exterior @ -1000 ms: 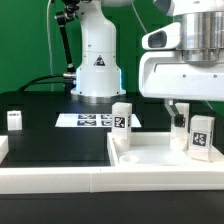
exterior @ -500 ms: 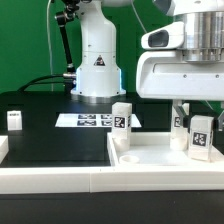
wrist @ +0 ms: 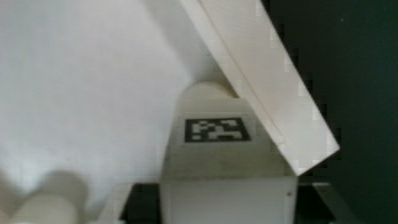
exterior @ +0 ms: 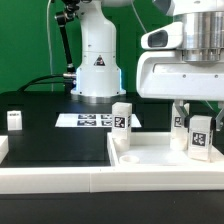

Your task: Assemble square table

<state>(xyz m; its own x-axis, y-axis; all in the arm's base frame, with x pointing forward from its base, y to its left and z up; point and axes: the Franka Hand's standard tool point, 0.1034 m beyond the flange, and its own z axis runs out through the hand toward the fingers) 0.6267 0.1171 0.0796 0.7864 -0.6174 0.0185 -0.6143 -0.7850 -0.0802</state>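
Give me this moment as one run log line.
step: table assembly | claw: at tabletop, closed on a leg | nearest leg: upright | far leg: apart, on black surface

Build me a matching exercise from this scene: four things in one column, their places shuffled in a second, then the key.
Things
1. marker board
2. table top
3. gripper
4. arm base

Places
A. upright at the back, in front of the green backdrop
B. hanging above the table top, on the exterior view's right
C. lying flat on the black surface, just in front of the arm base
D. in the foreground on the exterior view's right, with legs standing upright on it

Pairs: 1-C, 2-D, 3-B, 4-A
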